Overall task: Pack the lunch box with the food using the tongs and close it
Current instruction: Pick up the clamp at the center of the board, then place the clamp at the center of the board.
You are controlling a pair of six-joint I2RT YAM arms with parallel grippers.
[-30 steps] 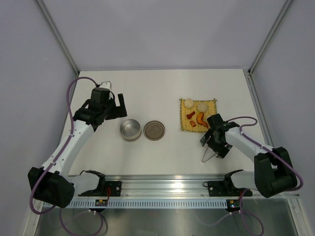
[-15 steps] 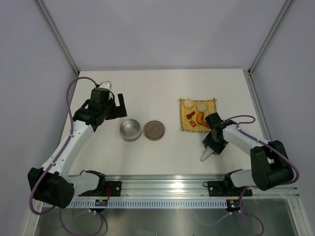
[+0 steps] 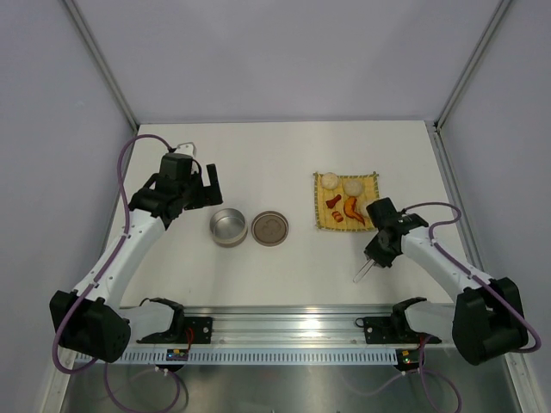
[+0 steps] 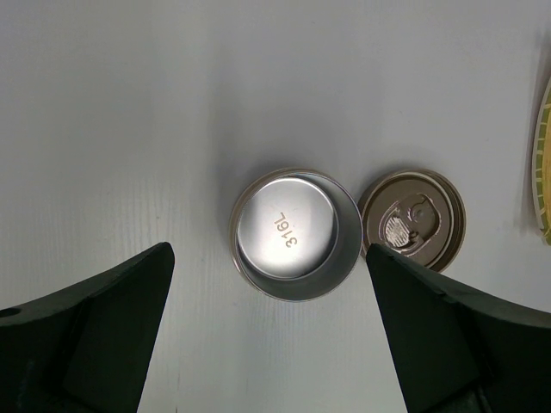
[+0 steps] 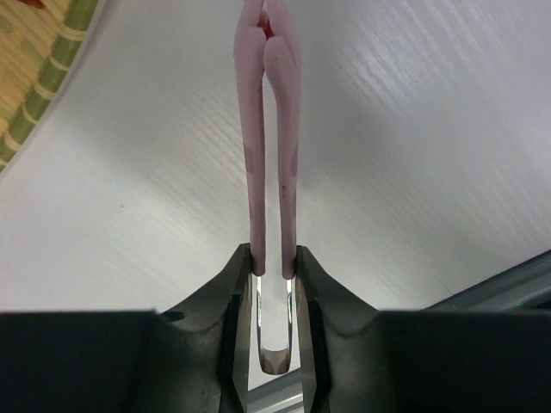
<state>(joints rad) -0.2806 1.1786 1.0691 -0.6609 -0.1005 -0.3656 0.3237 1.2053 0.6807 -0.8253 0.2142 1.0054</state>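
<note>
While the left fingers [image 4: 86, 344] stand spread, the right fingers [image 5: 231, 297] pinch the tongs [image 5: 284, 103] (blades squeezed together).

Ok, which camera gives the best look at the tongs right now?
The right wrist view: the tongs run up the middle of the frame, both pink arms pressed together between the fingers of the right gripper. The top external view shows only a thin pale sliver below that gripper. The left wrist view does not show them at all.

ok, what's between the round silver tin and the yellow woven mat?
The flat round brownish metal lid, lying beside the round silver tin; past it, bare white table up to the yellow woven mat. Clearest in the top external view.
</note>
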